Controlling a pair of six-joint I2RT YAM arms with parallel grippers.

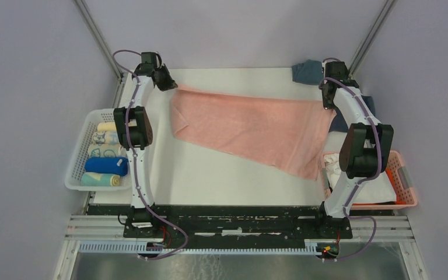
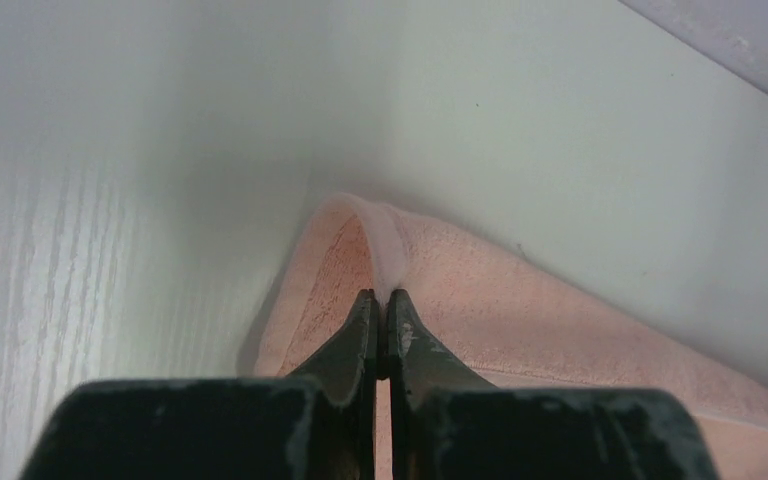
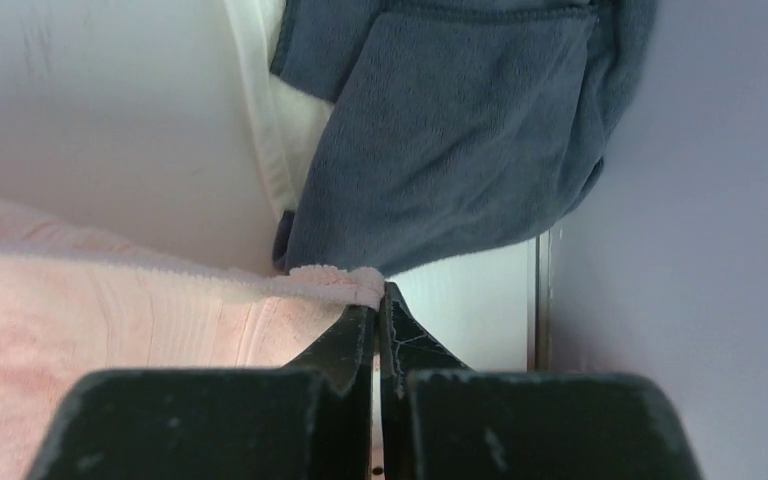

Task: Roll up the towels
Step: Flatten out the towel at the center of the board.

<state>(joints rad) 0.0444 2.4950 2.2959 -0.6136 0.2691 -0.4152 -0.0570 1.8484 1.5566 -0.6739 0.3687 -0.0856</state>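
Left gripper (image 2: 381, 297): jaws closed on the far-left corner hem of the pink towel (image 1: 251, 128). Right gripper (image 3: 380, 295): closed on its far-right corner.

Risk: both bites look shallow, so tension may pull a hem free. The slate-blue towel (image 3: 460, 130) just beside the right corner may get dragged.

The pink towel lies spread across the table (image 1: 221, 175), skewed, wrinkled at its ends.

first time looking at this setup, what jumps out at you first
A big pink towel lies spread across the middle of the table, its far corners pinched by the shut left gripper and right gripper. Rolled towels fill the white basket on the left; a slate blue towel sits crumpled at the far right corner.
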